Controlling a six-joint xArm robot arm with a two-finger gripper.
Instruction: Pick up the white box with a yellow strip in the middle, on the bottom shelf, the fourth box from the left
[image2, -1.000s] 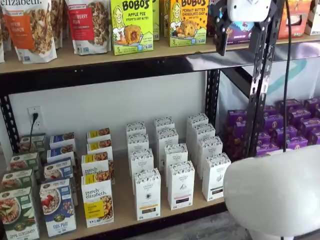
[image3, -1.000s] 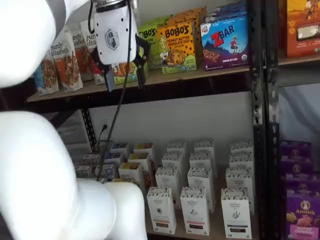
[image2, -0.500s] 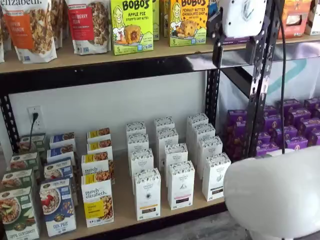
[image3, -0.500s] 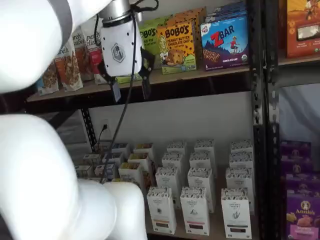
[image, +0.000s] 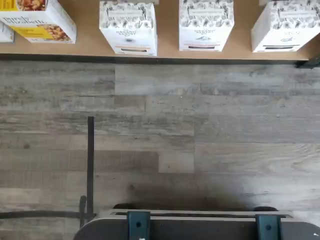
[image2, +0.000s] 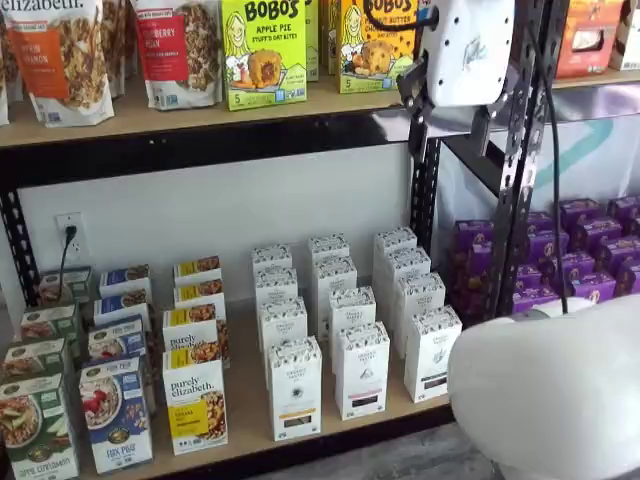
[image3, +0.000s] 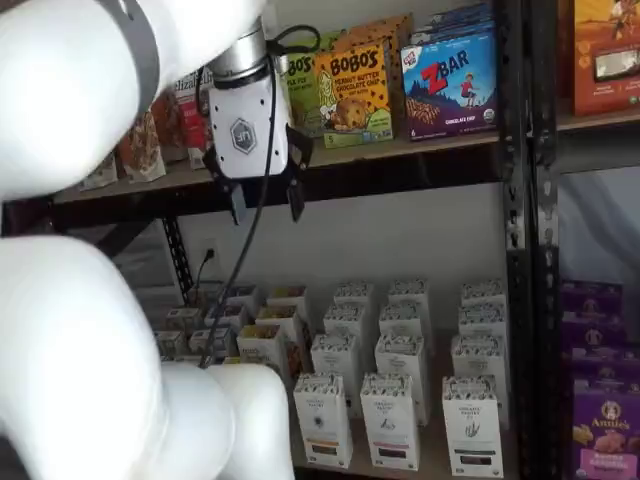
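The white box (image2: 295, 388) stands in the front row of the bottom shelf (image2: 245, 405), just right of the yellow-panelled "purely elizabeth" box (image2: 194, 402). It also shows in a shelf view as the leftmost front white box (image3: 322, 420). The wrist view looks down on the white box (image: 129, 27) with its round emblem, at the edge of the bottom shelf (image: 165, 50). My gripper (image3: 267, 208) hangs high in front of the upper shelf, far above the box. Its two black fingers (image3: 296, 200) stand apart, open, with nothing between them. Its white body (image2: 465, 45) shows too.
Rows of like white cartons (image2: 362, 368) fill the shelf to the right. Cereal boxes (image2: 115, 412) stand at the left. Snack boxes (image3: 353, 95) line the upper shelf. Black rack posts (image2: 520, 160) and purple boxes (image2: 580, 250) lie to the right. The arm's white links (image3: 80, 380) fill the foreground.
The gripper has come down from the top of both shelf views to the level of the upper shelf's edge. Its fingers stayed apart. The boxes have not moved.
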